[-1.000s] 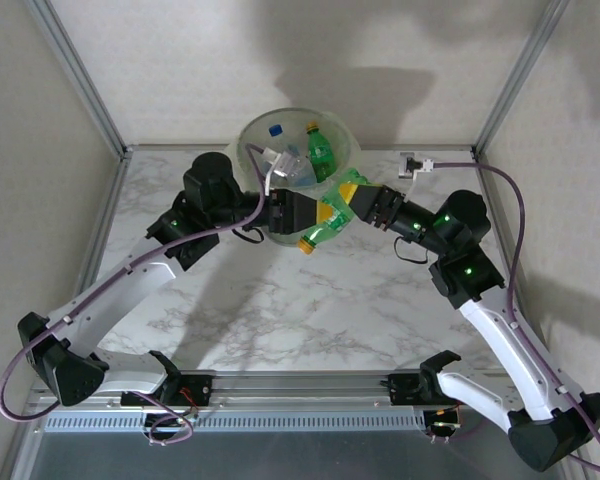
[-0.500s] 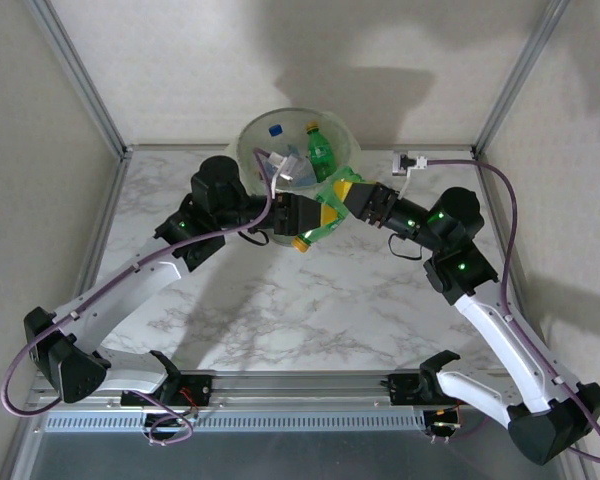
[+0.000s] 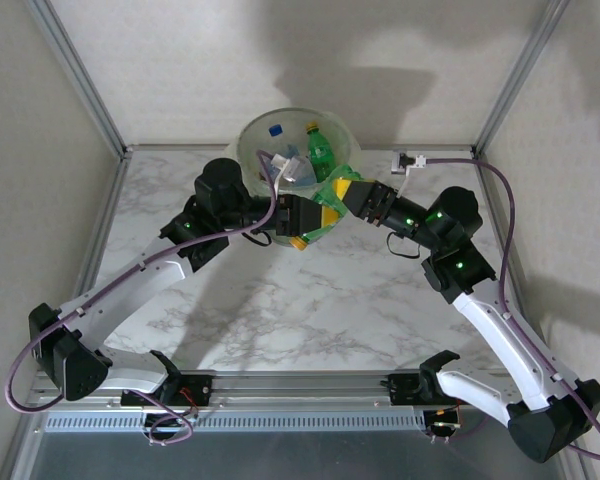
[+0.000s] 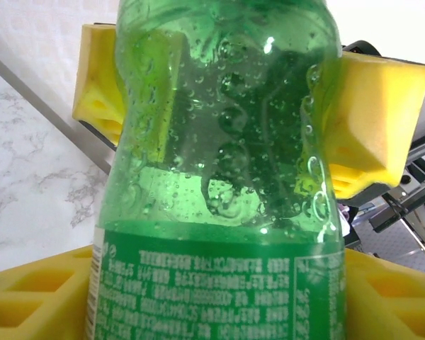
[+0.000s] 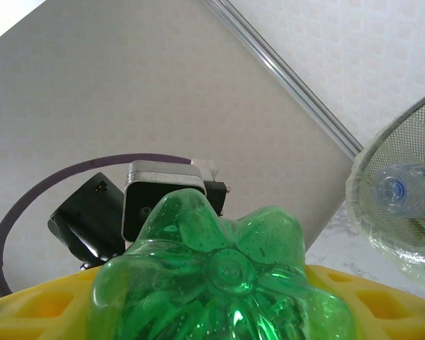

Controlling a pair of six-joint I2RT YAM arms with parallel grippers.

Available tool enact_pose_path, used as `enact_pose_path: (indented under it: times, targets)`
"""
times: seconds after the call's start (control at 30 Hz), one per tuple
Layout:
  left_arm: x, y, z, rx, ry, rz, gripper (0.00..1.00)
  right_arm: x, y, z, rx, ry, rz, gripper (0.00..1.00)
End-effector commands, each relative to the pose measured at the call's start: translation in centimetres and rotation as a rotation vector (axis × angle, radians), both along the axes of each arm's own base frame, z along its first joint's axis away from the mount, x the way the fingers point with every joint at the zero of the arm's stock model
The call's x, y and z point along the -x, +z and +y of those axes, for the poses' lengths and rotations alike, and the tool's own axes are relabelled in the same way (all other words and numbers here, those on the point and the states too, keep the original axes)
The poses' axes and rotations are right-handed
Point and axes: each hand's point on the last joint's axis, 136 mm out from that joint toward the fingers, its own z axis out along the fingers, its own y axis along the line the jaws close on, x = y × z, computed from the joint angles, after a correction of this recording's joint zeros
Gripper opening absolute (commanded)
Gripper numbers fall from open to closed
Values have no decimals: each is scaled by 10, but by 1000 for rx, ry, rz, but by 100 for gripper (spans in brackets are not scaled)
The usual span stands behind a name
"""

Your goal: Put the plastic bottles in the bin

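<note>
**Green bottle held between both arms at the bin's rim**

The right fingers (image 5: 42, 312) are clamped on the base end of a green bottle (image 4: 219, 177), its moulded bottom facing the right wrist camera. The left fingers (image 4: 397, 297) sit close against either side of the bottle's label; whether they press on it cannot be told. The bottle hangs above the worktop (image 3: 310, 300) at the 6 o'clock rim of the bin (image 3: 248, 140), yellow cap towards 7 o'clock. The bin stands at the worktop's 12 o'clock edge with other bottles (image 3: 321, 152) inside
</note>
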Motion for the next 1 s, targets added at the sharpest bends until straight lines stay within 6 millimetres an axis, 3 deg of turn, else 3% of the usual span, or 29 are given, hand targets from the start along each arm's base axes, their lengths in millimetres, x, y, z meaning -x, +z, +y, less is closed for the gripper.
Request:
enact_pose_path:
  times: [0.0,0.13,0.2,0.3,0.4,0.47,0.63,0.8,0.97]
  targets:
    - [-5,4,3,-11,35,-53,61,3,7,-3,-16,-20,-29,55]
    - [-16,6,9,-18,78,-70,54,1,7,-6,-3,-46,-17,66]
    - [-21,6,11,-35,102,-81,54,-5,6,-11,14,-97,3,81]
    - [-34,11,19,-77,159,-119,54,-33,-6,-46,78,-372,108,93]
    - [-56,24,35,-140,253,-193,54,-52,-31,-96,157,-667,243,95]
    - [-74,39,48,-157,325,-252,55,-55,-45,-112,189,-744,296,95]
    - [-141,53,74,-343,570,-408,57,-59,-70,-109,233,-734,367,93]
    - [-208,41,96,-530,830,-493,57,-57,-82,-110,252,-733,396,93]
    - [-250,19,121,-752,987,-615,54,-51,-83,-117,280,-745,398,93]
